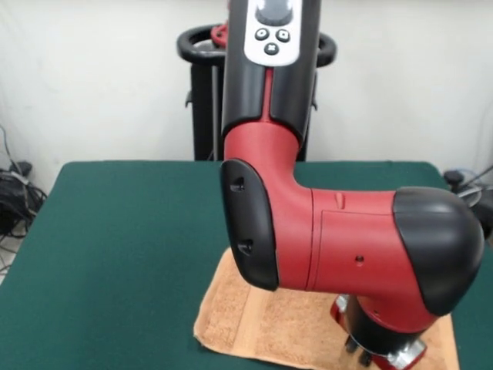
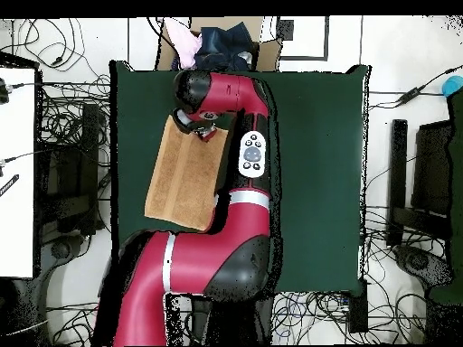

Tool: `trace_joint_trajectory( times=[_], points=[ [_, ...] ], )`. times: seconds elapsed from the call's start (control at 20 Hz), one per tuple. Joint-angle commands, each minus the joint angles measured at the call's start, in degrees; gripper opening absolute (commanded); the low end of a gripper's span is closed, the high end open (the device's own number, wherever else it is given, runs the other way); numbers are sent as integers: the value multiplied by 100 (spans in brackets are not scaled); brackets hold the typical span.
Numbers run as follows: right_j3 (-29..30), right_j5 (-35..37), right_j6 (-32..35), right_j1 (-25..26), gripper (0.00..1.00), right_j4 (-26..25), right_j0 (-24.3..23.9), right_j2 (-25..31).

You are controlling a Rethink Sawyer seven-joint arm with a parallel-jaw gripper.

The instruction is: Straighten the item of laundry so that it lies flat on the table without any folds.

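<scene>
The green table carries the red arm bending low over its near right part. There the tan towel lies spread beneath the gripper, whose claw state I cannot tell.

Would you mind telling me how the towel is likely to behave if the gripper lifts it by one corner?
The towel looks like soft terry cloth, so it would probably droop rather than hold its shape. It lies thin and flat on the table, so it is likely light. Its nap may cling to the felt-like top when dragged.
</scene>
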Motion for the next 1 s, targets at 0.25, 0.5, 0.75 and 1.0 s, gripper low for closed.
trace_joint_trajectory(
  times=[0.25,0.5,0.75,1.0],
  points=[
    [-637,-2654,2340,1390,100,-95,213,379],
    [-971,-2535,2624,1525,100,-25,249,450],
    [-1348,-2167,2710,1685,0,-29,271,453],
    [-1409,-1405,2247,1717,0,241,155,660]
  ],
)
